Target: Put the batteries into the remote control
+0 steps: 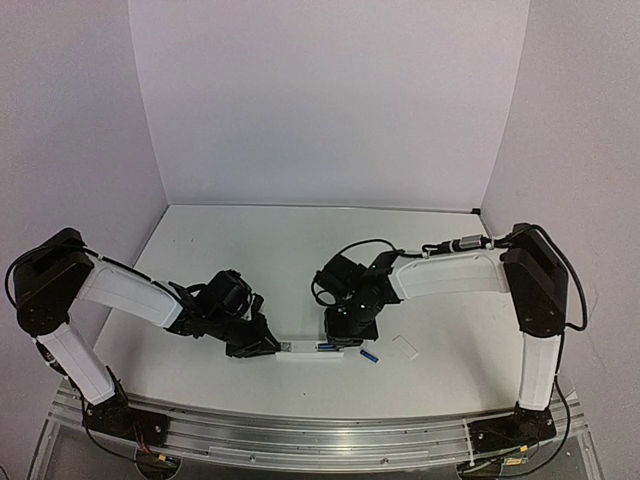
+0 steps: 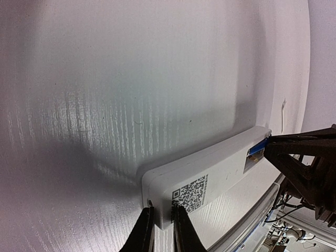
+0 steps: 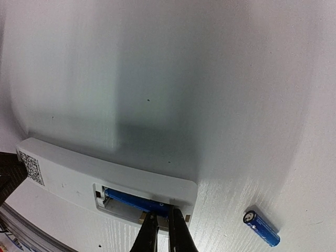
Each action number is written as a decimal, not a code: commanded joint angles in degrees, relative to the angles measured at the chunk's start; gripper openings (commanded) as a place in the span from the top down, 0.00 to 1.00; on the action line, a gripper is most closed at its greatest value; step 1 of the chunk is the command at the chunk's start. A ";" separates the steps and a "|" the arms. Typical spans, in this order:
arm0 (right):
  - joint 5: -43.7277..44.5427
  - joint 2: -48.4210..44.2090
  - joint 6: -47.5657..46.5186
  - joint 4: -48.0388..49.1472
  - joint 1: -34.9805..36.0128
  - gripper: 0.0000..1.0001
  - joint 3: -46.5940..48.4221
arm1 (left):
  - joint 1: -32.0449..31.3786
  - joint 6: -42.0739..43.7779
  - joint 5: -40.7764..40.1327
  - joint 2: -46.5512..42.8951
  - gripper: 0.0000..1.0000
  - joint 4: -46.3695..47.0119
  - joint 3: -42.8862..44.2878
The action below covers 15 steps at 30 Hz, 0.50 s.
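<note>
The remote control [image 3: 105, 176] lay back-up on the table [image 1: 260, 250] near its front edge, with the battery bay open. My right fingers [image 3: 161, 215] were drawn to a narrow gap and appeared to pinch the right end of the blue battery [image 3: 134, 201], which lay lengthwise in the far slot of the bay. To seat it well, I judged I should press that end straight down and slightly toward the contact, without twisting, so the remote did not skid. I should let go only once the cell sat flat.

My left fingers [image 2: 161, 210] were almost together, with their tips against the end of the remote that bears the printed code. I could not tell whether they nipped that edge or only braced it. Either way, that end needed to be held steady against the push.

The second battery [image 3: 261, 228] lay loose on the table just right of the remote, well clear of both pairs of fingers. The near slot looked unfilled. The flat white cover [image 1: 404, 346] lay further right.
</note>
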 commanded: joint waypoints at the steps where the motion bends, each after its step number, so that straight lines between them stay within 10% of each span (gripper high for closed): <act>1: -2.82 4.56 -1.51 3.10 0.23 0.95 1.95 | -1.04 0.48 -0.50 2.96 0.89 -1.64 0.81; 15: -3.46 11.36 -1.66 1.12 0.25 0.93 5.23 | -1.44 0.13 -1.47 2.47 0.89 -4.21 1.96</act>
